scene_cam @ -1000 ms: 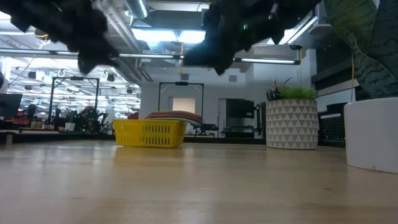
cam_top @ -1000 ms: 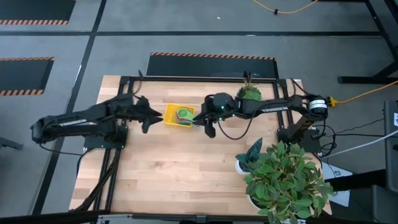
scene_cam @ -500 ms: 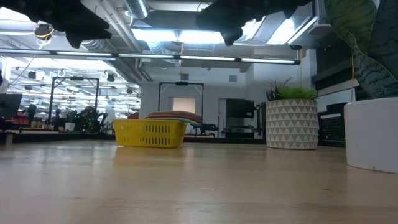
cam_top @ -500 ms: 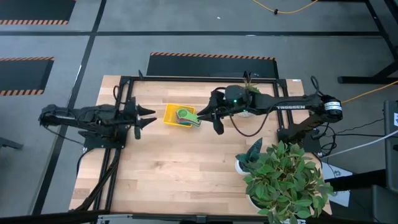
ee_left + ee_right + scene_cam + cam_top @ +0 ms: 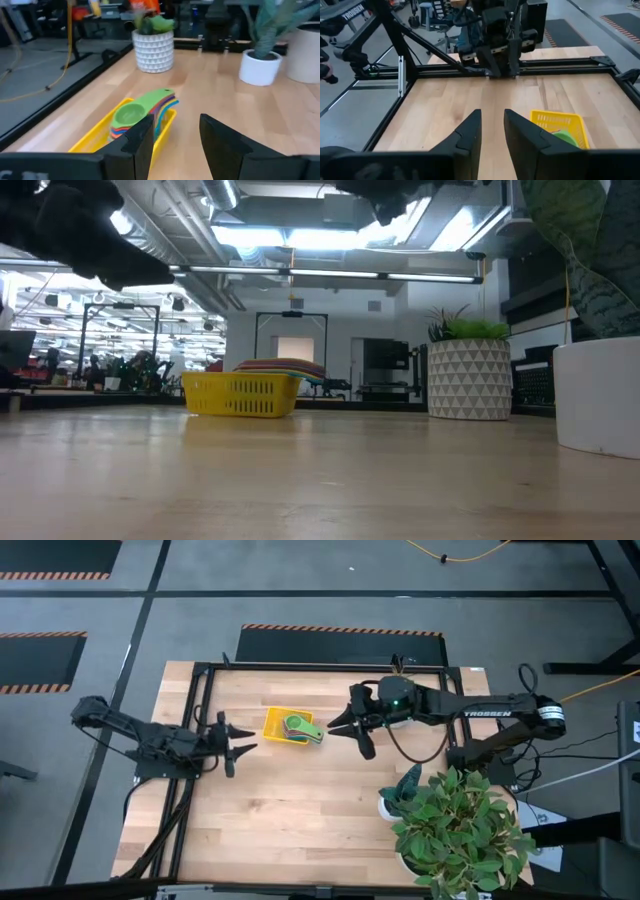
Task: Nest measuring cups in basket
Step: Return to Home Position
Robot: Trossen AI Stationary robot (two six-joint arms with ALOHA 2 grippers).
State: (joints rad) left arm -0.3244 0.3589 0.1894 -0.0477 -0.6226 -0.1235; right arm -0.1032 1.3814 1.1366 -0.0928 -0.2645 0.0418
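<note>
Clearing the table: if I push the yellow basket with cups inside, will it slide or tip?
Low and wide, the basket probably slides, not tips. Its mesh plastic looks light. Handles of the cups overhang the rim and might shift.

The measuring cups [image 5: 297, 725] lie in the basket [image 5: 272, 727], between the left tool [image 5: 245, 740] and right tool [image 5: 346, 736].

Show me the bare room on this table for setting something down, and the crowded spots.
Widest free patch: the bare table between the basket and the front edge, bounded on the right by the leafy plant. A narrower strip runs between basket and back rail. Crowded: the basket holding the measuring cups, flanked by the open left gripper and right gripper.
</note>
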